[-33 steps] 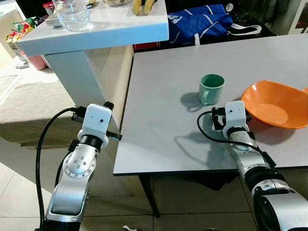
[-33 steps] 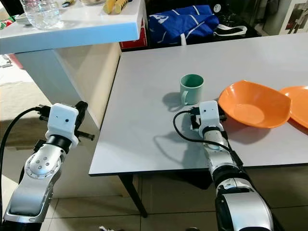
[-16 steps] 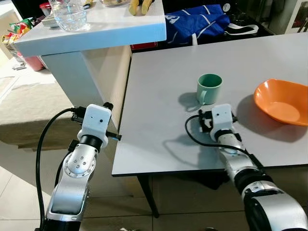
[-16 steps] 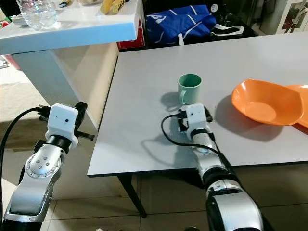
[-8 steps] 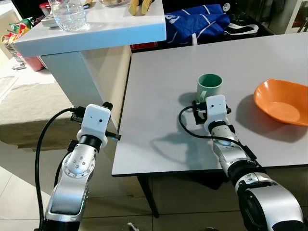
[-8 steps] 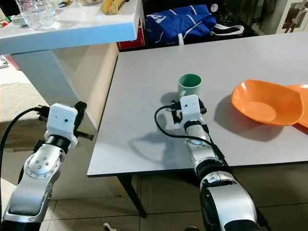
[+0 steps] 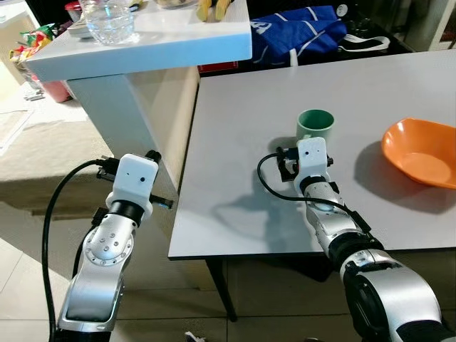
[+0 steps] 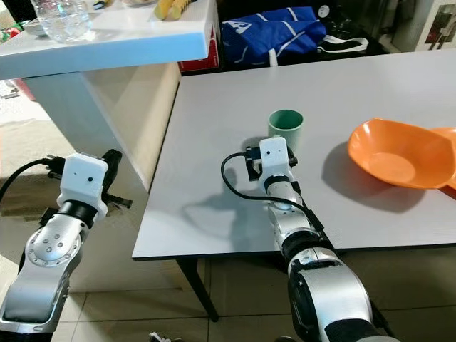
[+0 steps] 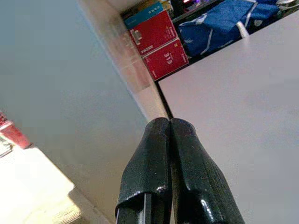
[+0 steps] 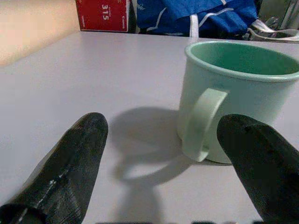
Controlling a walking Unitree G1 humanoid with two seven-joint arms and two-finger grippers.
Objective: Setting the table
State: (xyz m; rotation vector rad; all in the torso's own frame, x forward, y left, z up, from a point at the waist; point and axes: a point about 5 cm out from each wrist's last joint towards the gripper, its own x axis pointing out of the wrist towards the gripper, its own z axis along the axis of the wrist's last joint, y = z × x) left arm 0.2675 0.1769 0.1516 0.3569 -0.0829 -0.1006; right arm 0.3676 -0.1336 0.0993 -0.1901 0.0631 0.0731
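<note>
Right hand (image 10: 159,154), fingers spread wide, sits low just short of the upright pale-green ceramic mug (image 7: 314,125) mid grey worktop (image 7: 235,142), handle facing it, ungrasped; glossy orange plastic bowl (image 7: 422,152) well right; left hand (image 9: 161,135) pinched closed beside the worktop; setting barely begun.

A red box (image 9: 169,59) near the top centre of the left wrist view bears the white number "315". The same red box (image 10: 103,15) sits upper left in the right wrist view, again reading "315". No other text is legible.
</note>
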